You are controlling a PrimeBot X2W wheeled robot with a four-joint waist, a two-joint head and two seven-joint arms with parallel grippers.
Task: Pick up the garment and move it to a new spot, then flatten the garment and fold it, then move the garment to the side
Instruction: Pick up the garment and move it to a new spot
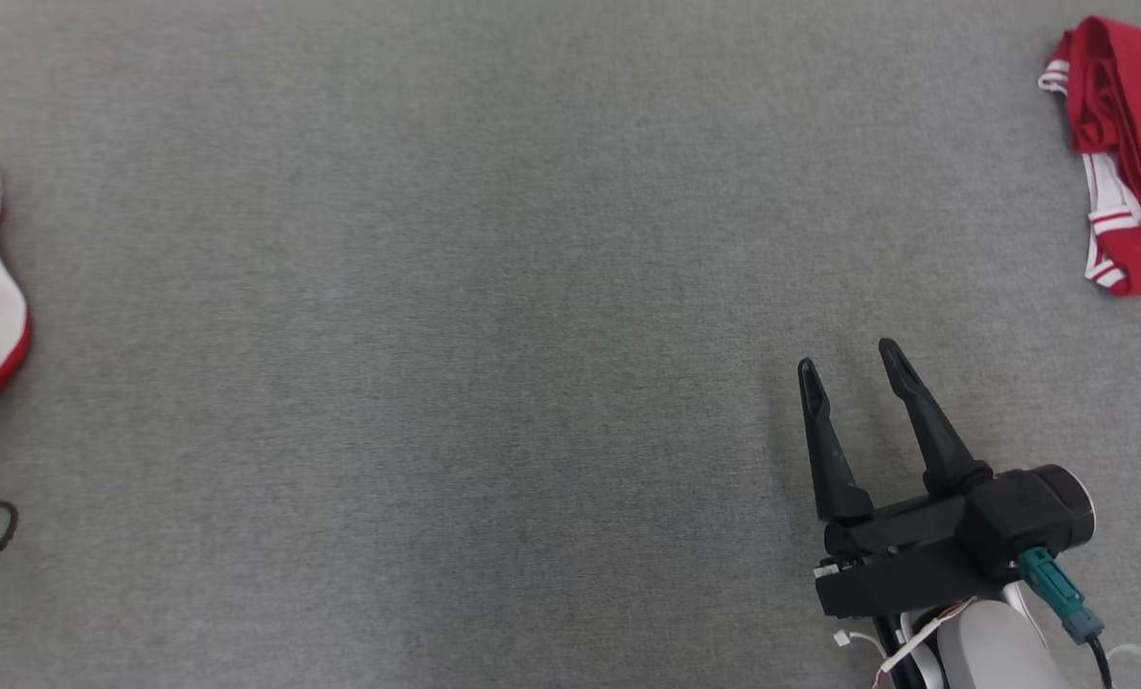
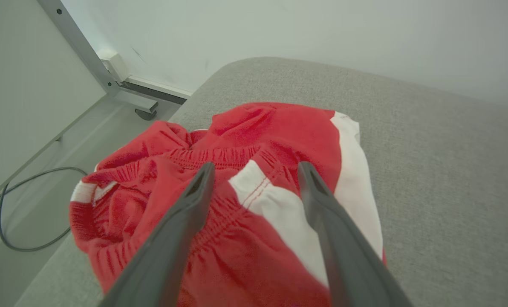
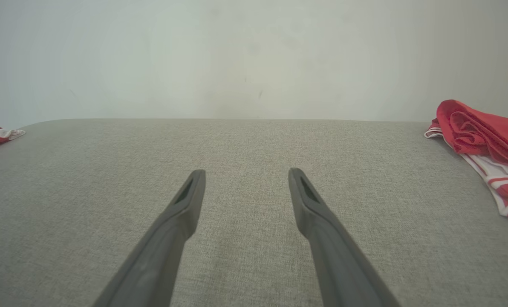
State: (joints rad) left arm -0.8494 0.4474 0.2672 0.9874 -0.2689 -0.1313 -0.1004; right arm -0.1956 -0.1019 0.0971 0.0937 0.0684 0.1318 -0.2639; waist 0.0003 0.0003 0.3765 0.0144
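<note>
The left claw (image 2: 256,168) stood wide, with nothing between its two dark fingers, and pointed nearly level toward the crumpled garment (image 2: 254,128). Its tips straddled the gathered elastic waistband where a white side panel met the red. Whether the tips touched the cloth could not be told. The right claw (image 1: 848,359) was equally wide and empty, over bare counter (image 1: 436,335) on the robot's right, well apart from any cloth.

The step in hand looked like the first pick. To do it well, the left claw would want to sink into the heap and close on the waistband ridge. That is the thickest, stitched part and the least likely to slip out, and a grip there would let the rest hang free on the lift. Pinching a single loose layer risked dragging the heap instead of raising it. The garment lay at the counter's left edge, so the carry should go inward toward the open middle, not out over the edge.

The garment was soft knit, red with white panels, bunched into rounded folds, and looked like a pair of shorts. The counter wore a grey, fine-woven covering with a rounded corner. At the far right lay a second red garment (image 1: 1121,144) with white striped trim, loosely folded. A dark cable (image 2: 7,221) curled on the floor beside the counter.
</note>
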